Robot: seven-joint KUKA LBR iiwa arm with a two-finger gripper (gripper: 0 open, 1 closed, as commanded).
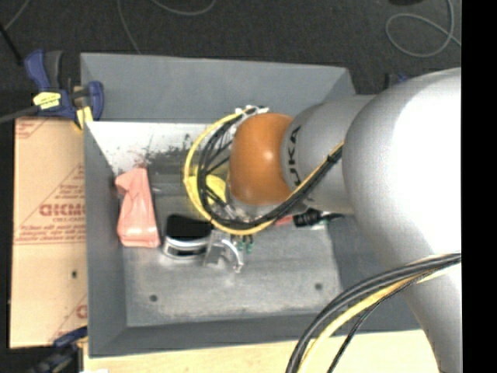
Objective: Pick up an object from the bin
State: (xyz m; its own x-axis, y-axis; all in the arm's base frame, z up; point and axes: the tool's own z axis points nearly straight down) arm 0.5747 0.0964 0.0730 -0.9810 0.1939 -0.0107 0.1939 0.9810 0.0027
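The arm's orange wrist cover (pixel 260 165) and looped cables hide much of the grey metal bin (pixel 233 301). The gripper (pixel 225 253) points down to the right of a soft pink folded pouch (pixel 136 208); whether it is open or closed cannot be told. A small rounded black-and-silver object (pixel 185 235) lies between pouch and gripper.

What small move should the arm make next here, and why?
Probably a short shift toward the view's left, centring the gripper over the black-and-silver thing beside it on the floor of the bin. The gripper sits low at that thing's right edge rather than above it. The pink pouch lies close on its far side, so the shift should be slight.
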